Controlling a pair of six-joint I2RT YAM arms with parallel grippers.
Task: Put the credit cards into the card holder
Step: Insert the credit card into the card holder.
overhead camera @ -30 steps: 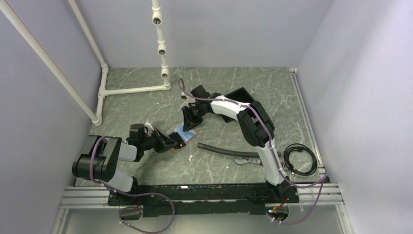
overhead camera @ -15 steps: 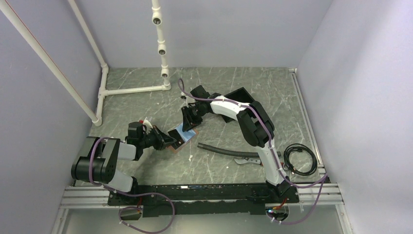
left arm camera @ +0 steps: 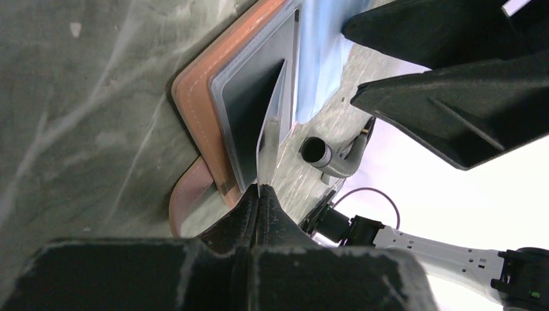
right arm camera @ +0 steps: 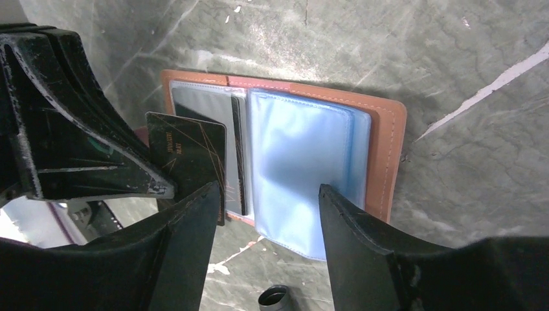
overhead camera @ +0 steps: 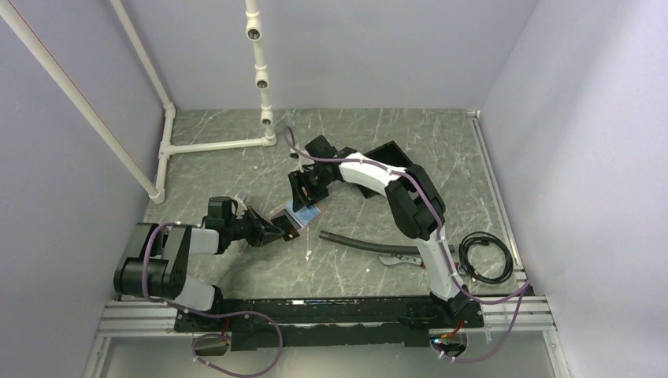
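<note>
On the worktop (overhead camera: 236, 165) the card holder (right arm camera: 387, 149) lies open near the middle, its long axis running 2 to 8 o'clock in the top view. The right gripper (right arm camera: 262, 201) hovers over its clear sleeves, spread wide and holding nothing. The left gripper (left arm camera: 259, 194), at the holder's 8 o'clock, pinches a dark credit card (right arm camera: 188, 146) tilted on edge over the grey pocket.

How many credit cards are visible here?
1 for sure: a dark card pinched in the left tool, standing over the open card holder; more may be hidden in its sleeves.
</note>
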